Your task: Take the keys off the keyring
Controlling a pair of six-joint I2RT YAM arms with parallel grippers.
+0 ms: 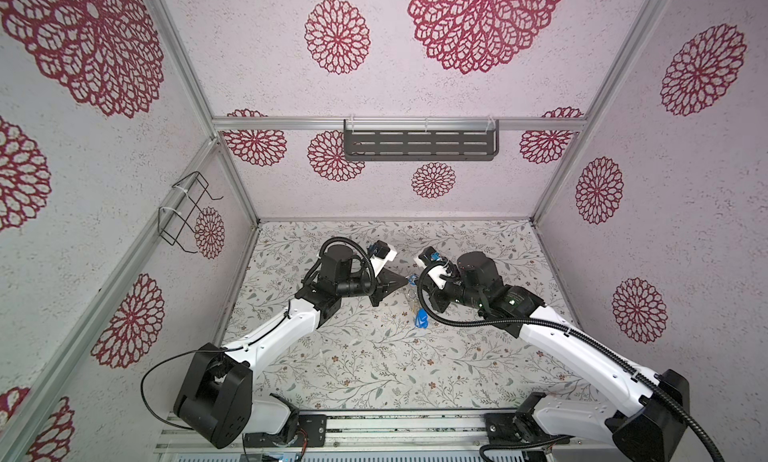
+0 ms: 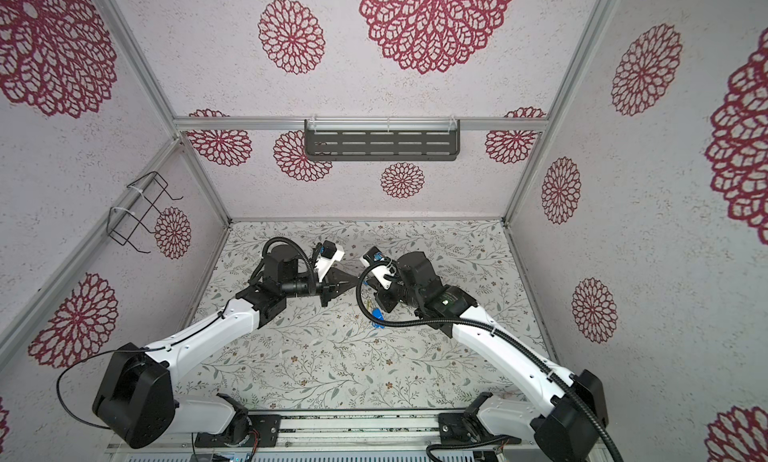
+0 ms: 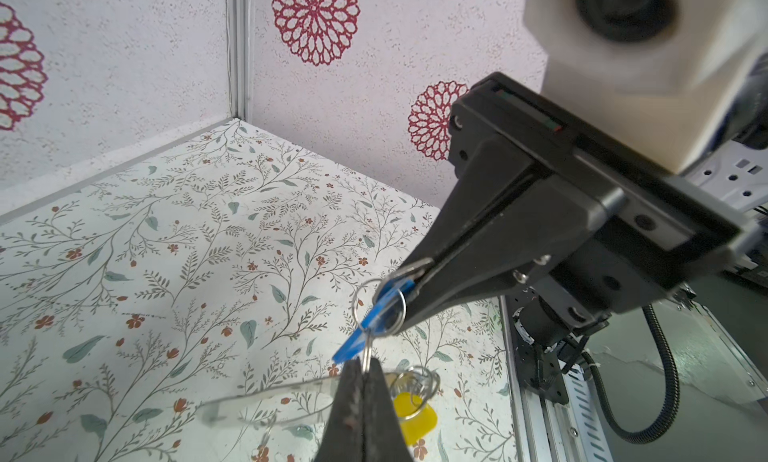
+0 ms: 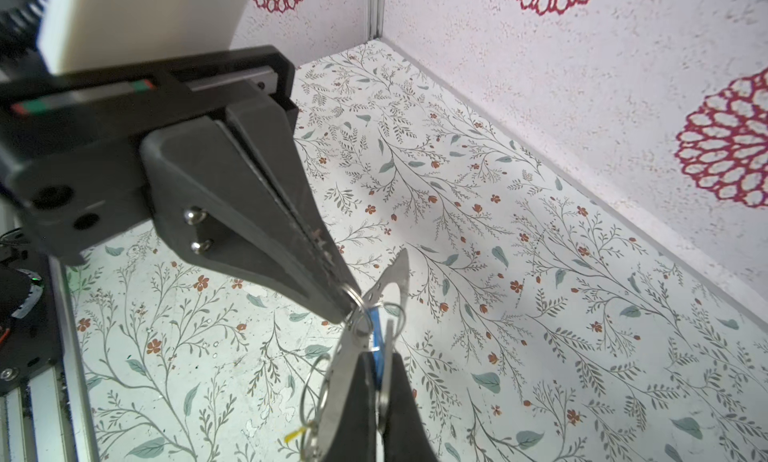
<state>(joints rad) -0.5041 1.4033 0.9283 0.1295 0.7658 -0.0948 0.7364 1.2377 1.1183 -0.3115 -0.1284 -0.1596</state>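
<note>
Both grippers are meeting tip to tip above mid-table (image 1: 374,364), in both top views.

Left gripper (image 4: 348,304): jaws are pressing together on the rim of the keyring (image 4: 337,393), right where a split ring (image 4: 360,326) is threading through it. The plate is hanging off the table, edge-on in the right wrist view.

Right gripper (image 3: 415,275): jaws are clamping a blue tag (image 3: 386,306), with a sliver of silver, probably its key, showing at the tip.

Key relation: the tag is lying between the two tips, its long axis running from the right jaws down toward the left jaws. The split ring is the only link to the plate. Judgement: the separating pull needs to go along that line, toward the right arm, with the left arm bracing. Neither arm is nearer; the tips are nearly touching.

Around: other keys are dangling beneath the plate, a yellow tag (image 3: 413,416) close under the left fingers and blue ones (image 1: 422,318) lower down.

Obstruction: the right arm's cable (image 1: 420,291) is looping just beside the work in the top views. The dangling keys may be a snag risk if the plate twists.
</note>
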